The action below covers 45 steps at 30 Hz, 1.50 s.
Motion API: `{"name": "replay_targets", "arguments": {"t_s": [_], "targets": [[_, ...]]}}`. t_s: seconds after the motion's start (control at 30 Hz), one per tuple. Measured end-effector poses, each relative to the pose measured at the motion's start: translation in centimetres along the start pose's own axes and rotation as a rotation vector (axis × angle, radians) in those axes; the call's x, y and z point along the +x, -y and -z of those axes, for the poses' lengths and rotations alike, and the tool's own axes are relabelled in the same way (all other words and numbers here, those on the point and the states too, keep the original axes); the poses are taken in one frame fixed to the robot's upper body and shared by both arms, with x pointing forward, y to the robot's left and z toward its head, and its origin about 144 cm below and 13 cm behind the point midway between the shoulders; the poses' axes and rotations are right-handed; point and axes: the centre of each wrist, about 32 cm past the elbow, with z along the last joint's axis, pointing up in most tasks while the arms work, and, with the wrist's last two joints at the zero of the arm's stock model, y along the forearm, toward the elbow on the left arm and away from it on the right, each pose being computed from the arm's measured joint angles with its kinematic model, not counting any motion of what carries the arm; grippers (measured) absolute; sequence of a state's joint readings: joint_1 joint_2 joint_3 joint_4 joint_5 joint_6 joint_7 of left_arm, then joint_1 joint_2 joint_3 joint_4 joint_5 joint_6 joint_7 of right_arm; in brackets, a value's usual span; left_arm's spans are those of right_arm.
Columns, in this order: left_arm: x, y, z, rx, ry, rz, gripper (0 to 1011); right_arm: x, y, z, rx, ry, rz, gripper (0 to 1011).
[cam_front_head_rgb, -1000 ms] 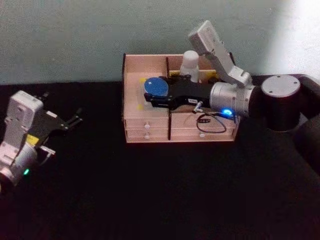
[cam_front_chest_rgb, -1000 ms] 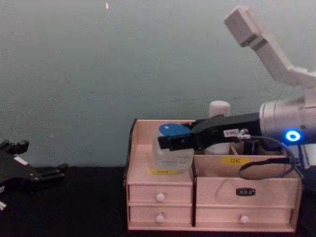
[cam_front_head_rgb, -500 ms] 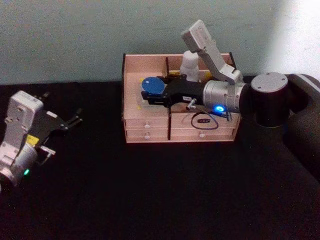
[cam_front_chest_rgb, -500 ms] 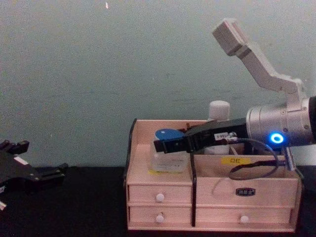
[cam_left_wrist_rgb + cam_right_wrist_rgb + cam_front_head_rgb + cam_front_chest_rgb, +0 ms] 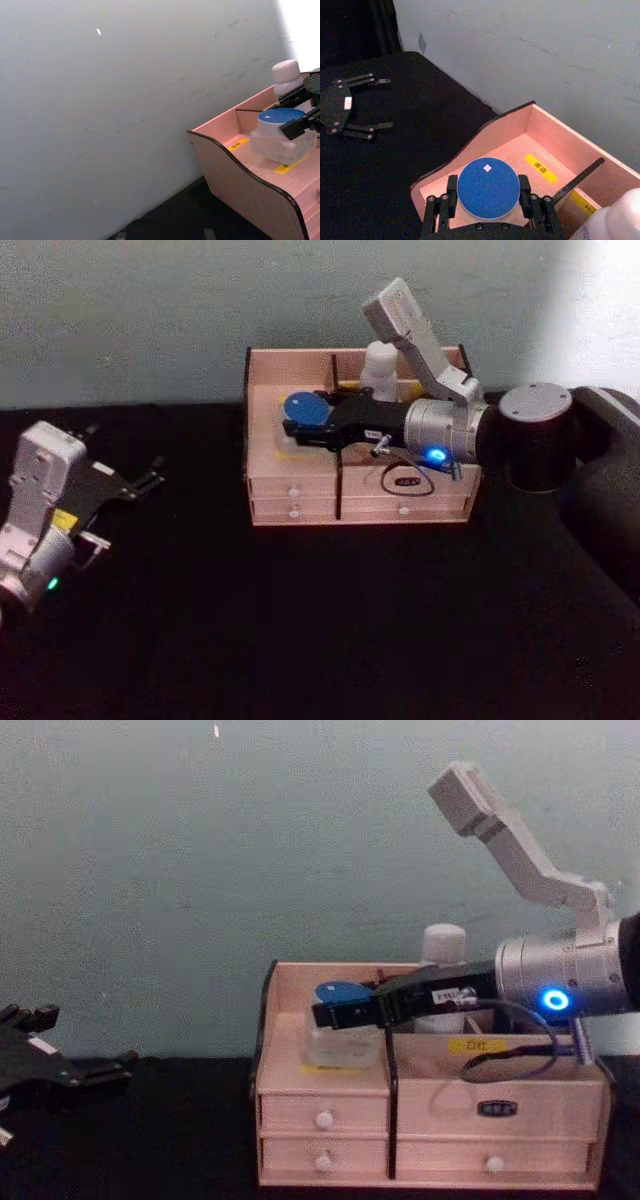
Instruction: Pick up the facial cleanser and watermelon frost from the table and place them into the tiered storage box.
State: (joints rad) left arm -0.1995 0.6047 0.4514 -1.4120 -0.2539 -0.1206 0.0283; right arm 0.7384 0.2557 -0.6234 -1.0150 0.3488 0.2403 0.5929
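The left gripper [image 5: 150, 474] hangs over the black table [image 5: 300, 620] at its left end, its fingers spread apart, well apart from the tiered storage box [image 5: 300, 502]. In the box's front left compartment sits the watermelon frost [image 5: 307, 410], upright by a yellow label; the right gripper [image 5: 298, 430] reaches in from the right, its fingers [image 5: 451, 191] clamped on either side of the jar's blue lid. Behind the right arm, the facial cleanser [image 5: 380, 365] stands upright in a rear compartment.

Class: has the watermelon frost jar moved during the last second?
Yes. The watermelon frost sank lower into the tiered storage box, judged against its front wall.
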Motion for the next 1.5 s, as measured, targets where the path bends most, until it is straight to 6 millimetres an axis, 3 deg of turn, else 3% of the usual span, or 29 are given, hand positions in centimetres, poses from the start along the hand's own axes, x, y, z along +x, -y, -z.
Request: {"name": "replay_targets", "arguments": {"t_s": [0.4, 0.77, 1.03, 1.27, 1.5], "targets": [[0.0, 0.0, 0.0, 0.000, 0.000, 0.000, 1001, 0.0, 0.0, 0.0, 0.001, 0.002, -0.001, 717], [0.0, 0.0, 0.0, 0.000, 0.000, 0.000, 1001, -0.1, 0.0, 0.0, 0.001, 0.002, -0.002, 987], [0.0, 0.0, 0.0, 0.000, 0.000, 0.000, 1001, -0.1, 0.1, 0.0, 0.004, 0.005, -0.002, 1002], [0.0, 0.0, 0.0, 0.000, 0.000, 0.000, 1001, -0.7, 1.7, -0.6, 0.048, 0.041, 0.028, 1003], [0.0, 0.0, 0.0, 0.000, 0.000, 0.000, 1001, -1.1, 5.6, -0.5, 0.079, 0.037, 0.028, 1003]]}}
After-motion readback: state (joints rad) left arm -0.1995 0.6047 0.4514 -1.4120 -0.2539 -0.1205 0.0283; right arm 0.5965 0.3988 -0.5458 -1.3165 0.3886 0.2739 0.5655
